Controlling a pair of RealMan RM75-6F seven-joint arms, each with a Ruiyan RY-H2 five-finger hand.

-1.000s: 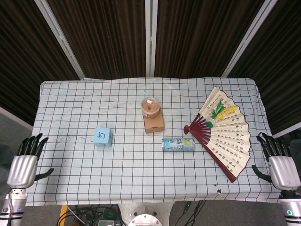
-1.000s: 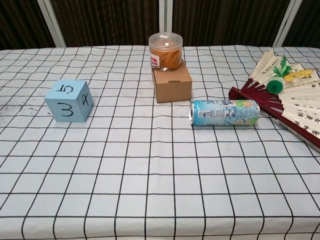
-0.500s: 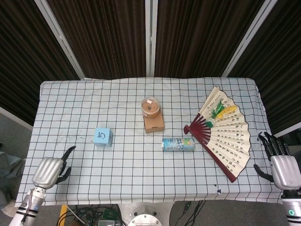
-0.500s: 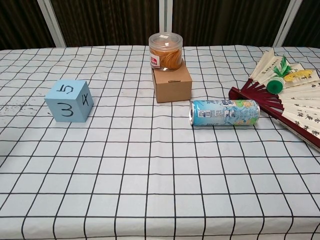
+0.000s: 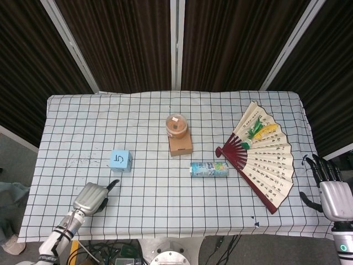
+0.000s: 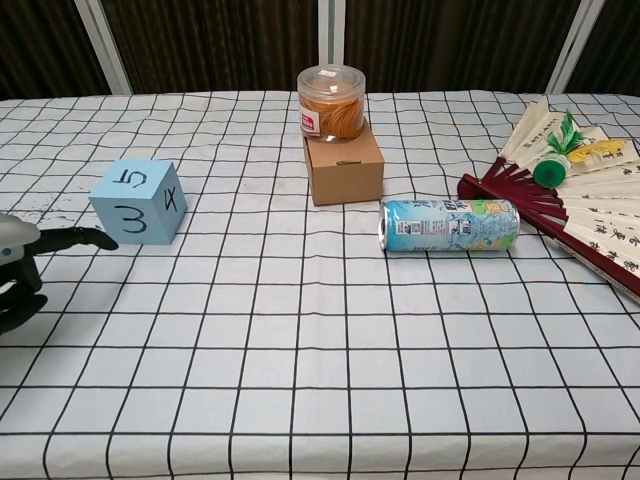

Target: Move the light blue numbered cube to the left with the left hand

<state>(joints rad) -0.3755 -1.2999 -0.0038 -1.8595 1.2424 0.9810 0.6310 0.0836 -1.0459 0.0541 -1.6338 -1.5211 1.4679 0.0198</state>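
Your left hand [image 5: 92, 197] hovered low over the near left part of the checked tablecloth [image 5: 149, 199], empty, with its dark fingers [image 6: 70, 239] apart and one reaching toward the light blue numbered cube [image 5: 121, 160]. The cube sat just beyond the hand and slightly to its right, near it but not touched. It showed a 5 on top and a 3 on its near face. Your right hand [image 5: 333, 196] was off the near right edge of the table, level, empty, fingers spread. To the right of the cube, well apart, stood a small cardboard box [image 5: 180, 144] with a clear lidded tub [image 5: 176, 126] on top. Nearer and further right, a drink can [image 5: 209, 169] lay on its side. An open paper fan [image 5: 263, 155] with dark red ribs lay spread at the right, touching or almost touching the can's right end.
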